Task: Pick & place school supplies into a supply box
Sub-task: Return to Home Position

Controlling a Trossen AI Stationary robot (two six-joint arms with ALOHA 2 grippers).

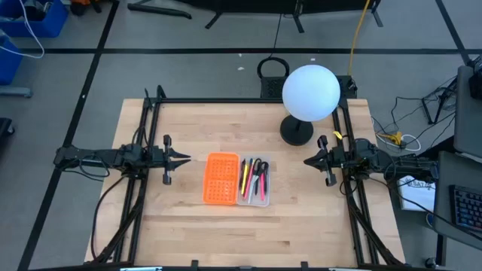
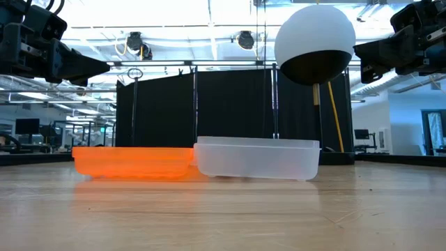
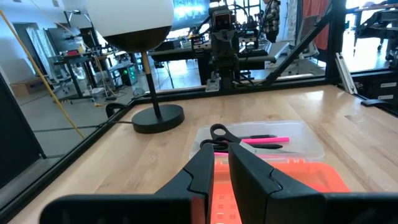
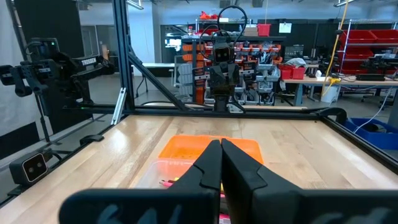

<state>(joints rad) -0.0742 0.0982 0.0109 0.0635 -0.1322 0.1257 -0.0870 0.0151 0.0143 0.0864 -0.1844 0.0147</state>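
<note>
Pens and pencils, pink, yellow and dark, lie lengthwise in the clear half of the supply box, with the black-handled scissors among them. The box rests on the table between the two claws, its clear half nearer the right claw and its orange perforated lid nearer the left claw. Both claws hang above the table, apart from the box, tips pointing toward it. The left claw's fingers are spread by a narrow gap and grip nothing. The right claw's fingers are pressed together, empty. A white globe lamp stands near the right claw, off to its side.
</note>
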